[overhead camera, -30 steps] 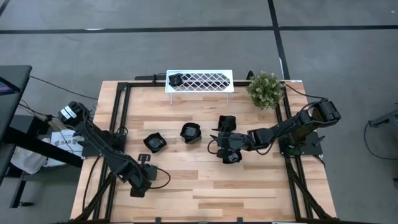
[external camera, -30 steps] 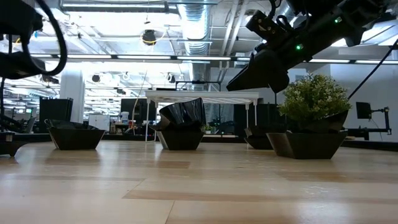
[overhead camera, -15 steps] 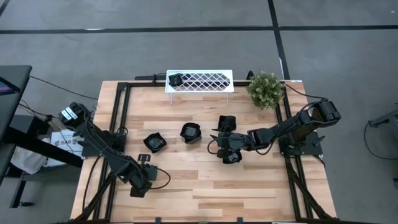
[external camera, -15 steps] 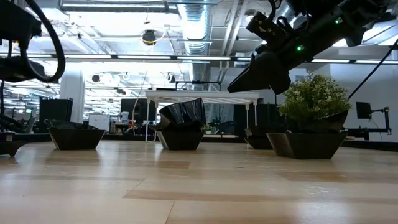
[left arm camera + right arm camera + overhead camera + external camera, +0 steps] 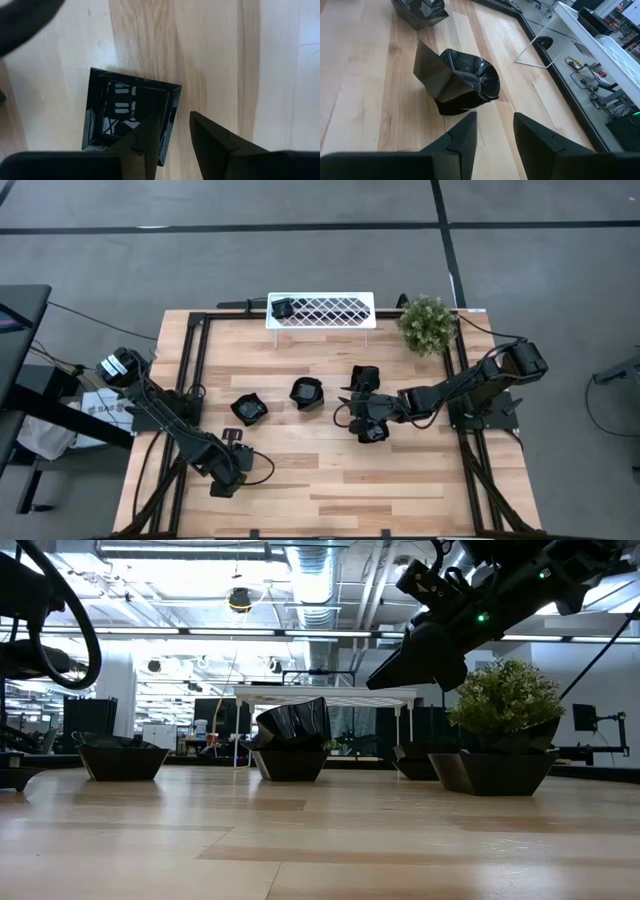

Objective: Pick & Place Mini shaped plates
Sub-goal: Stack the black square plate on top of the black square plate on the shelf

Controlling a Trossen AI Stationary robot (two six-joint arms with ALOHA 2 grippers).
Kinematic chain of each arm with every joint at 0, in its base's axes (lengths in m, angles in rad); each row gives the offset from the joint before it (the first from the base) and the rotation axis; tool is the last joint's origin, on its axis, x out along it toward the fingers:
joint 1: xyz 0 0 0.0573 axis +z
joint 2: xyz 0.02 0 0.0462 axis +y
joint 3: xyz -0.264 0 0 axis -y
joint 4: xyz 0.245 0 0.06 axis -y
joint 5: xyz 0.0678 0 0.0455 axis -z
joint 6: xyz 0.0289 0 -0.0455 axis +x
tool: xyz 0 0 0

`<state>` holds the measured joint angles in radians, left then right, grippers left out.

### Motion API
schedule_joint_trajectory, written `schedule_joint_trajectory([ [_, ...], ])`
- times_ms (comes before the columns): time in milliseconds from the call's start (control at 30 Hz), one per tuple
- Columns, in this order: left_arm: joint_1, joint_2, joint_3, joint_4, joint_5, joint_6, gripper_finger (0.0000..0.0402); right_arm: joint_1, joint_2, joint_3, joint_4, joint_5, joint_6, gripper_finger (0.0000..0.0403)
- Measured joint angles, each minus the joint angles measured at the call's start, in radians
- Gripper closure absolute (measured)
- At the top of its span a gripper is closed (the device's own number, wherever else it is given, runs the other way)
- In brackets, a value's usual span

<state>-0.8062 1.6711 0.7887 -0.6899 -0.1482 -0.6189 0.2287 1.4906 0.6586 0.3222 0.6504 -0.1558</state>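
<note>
- Judging from above, I was early in the job: only one dish (image 5: 283, 307) sat in the white rack (image 5: 330, 310), at its left end, and the remaining lattice was bare.
- Five dishes lay loose on the table (image 5: 400, 490): one left of the middle (image 5: 249, 410), one beside it (image 5: 307, 393), one nearer the plant (image 5: 365, 377), one just under my right arm's tip (image 5: 373, 432), and one under my left gripper.
- My left gripper (image 5: 172, 125) hung over the near-left part of the table with its fingers parted and nothing between them. Just below lay a flat square plate (image 5: 125, 107), its edge lined up with the gap. I could not tell whether a finger touched it.
- My right gripper (image 5: 494, 122) sat above the middle of the table, fingers likewise apart and empty, aimed at a deeper dish with a rounded rim (image 5: 462, 82) a little ahead of it.
- Neither hand carried anything, so I judged both were at the approach step, before any grasp.
- What was left, as I reckoned it: closing on a plate, lifting it, carrying it to the rack, and repeating for every loose one.
</note>
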Motion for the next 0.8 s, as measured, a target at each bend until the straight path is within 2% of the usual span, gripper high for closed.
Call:
schedule_joint_trajectory([
  [400, 0.000, 0.000, -0.001, -0.001, 0.000, 0.000, 0.0294, 0.000, 0.000, 0.000, 0.000, 0.000, 0.000, 0.0279],
  [800, 0.000, 0.001, -0.055, 0.033, 0.002, -0.049, 0.0294, 0.000, 0.000, 0.000, 0.000, -0.001, 0.000, 0.0280],
])
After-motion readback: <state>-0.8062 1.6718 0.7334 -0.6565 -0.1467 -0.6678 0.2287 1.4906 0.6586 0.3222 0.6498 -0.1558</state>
